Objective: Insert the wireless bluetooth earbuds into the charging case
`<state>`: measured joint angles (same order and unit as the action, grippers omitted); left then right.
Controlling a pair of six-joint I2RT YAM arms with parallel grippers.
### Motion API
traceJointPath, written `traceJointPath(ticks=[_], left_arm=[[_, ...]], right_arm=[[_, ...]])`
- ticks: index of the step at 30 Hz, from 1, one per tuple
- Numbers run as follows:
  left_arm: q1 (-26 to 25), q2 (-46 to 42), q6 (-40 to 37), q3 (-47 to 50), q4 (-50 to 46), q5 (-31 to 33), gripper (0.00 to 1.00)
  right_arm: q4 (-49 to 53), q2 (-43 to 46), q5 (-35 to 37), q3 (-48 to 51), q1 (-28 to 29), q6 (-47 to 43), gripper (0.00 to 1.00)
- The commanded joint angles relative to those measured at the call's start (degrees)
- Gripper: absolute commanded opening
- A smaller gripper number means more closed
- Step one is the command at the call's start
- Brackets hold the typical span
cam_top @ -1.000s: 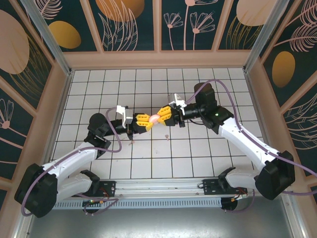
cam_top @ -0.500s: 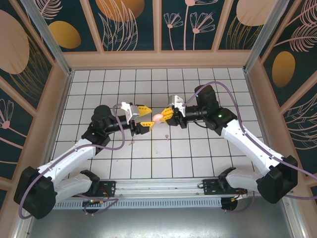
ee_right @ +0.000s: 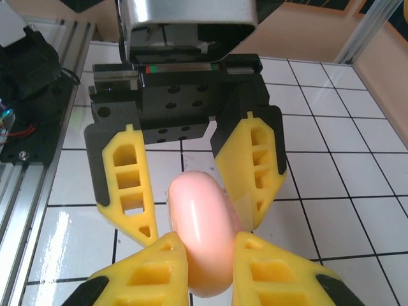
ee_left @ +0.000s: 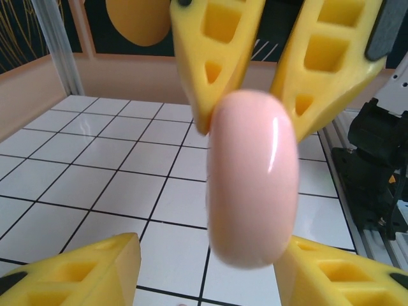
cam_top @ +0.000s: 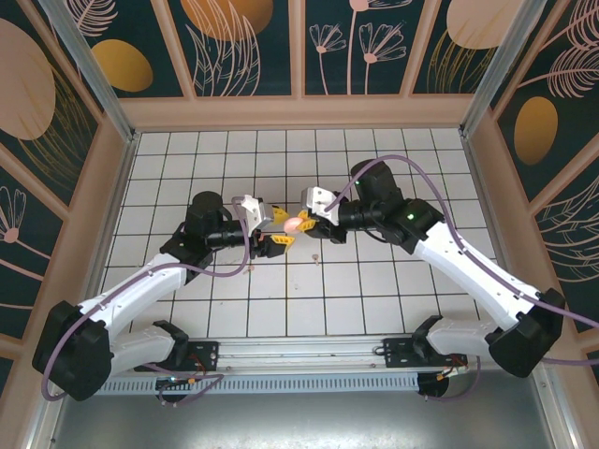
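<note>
The right gripper (cam_top: 302, 222) is pinching the case (cam_top: 292, 224) between its fingers, holding it off the tiled table (cam_top: 374, 281) near the middle, while the left gripper (cam_top: 275, 226) is facing it, its fingers spread wide on either side of the case's free end.

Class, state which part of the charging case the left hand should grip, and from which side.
Probably the free rounded end of the charging case, across its slim width, coming head-on from opposite the right hand, whose fingers pinch the other end.
</note>
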<state>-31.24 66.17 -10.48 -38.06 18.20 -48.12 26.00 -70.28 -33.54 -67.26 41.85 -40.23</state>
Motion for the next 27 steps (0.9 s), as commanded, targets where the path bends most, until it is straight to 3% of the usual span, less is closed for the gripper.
traceJointPath(ticks=[1,6,15,20,27], left_arm=[[0.19,-0.07,-0.72,-1.28,0.53,-2.66,0.56],[0.16,0.14,-0.29,-1.23,1.25,-3.43,0.53],[0.17,0.23,-0.04,-1.07,1.6,-3.52,0.24],[0.17,-0.14,-0.02,-1.05,1.59,-3.5,0.22],[0.17,-0.43,0.12,-0.94,2.02,-3.58,0.22]], right_arm=[[3.09,-1.25,3.02,-1.98,1.03,-1.78,0.16],[2.6,-1.72,3.28,-2.43,1.4,-1.92,0.16],[1.75,-1.35,3.04,-2.01,1.57,-1.37,0.16],[-1.14,-0.87,4.08,-0.62,1.49,0.84,0.36],[-3.3,-0.41,3.99,0.73,0.61,2.31,0.39]])
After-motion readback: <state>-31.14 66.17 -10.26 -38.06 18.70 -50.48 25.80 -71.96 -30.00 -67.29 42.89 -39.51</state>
